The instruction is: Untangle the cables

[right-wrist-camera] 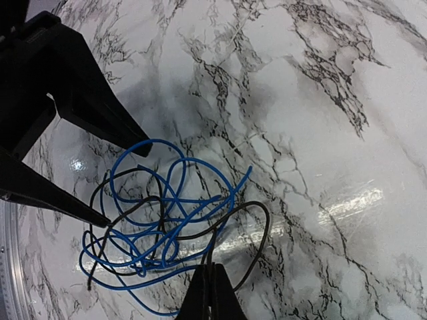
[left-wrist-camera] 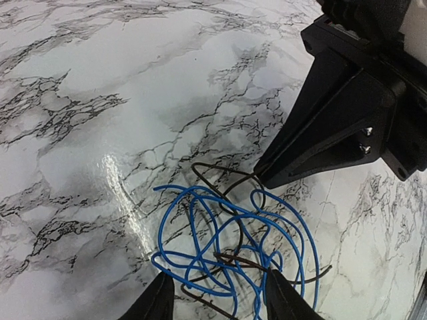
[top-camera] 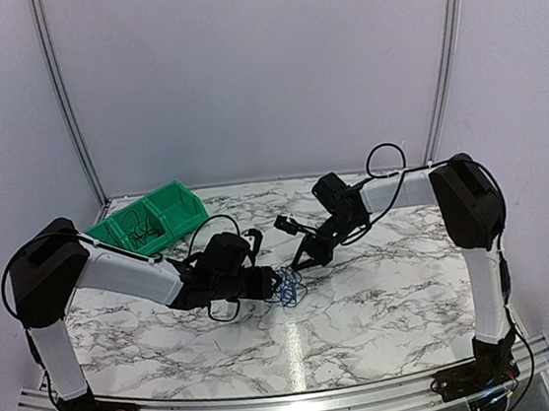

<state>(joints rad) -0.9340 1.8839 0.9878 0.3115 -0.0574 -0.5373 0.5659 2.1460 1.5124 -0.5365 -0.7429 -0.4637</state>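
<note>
While my left end effector straddles the cables spread, my right end effector, pressed together, touches their far-right edge.

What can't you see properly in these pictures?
- Top view: the cables are too small to tell which wire crosses which.
- Right wrist view: whether the right hand pinches a wire; its shut fingertips hide the spot.
- Left wrist view: the bottom edge cuts off the left hand and part of the tangle.
- Top view: what is in the green bin is too small.
</note>
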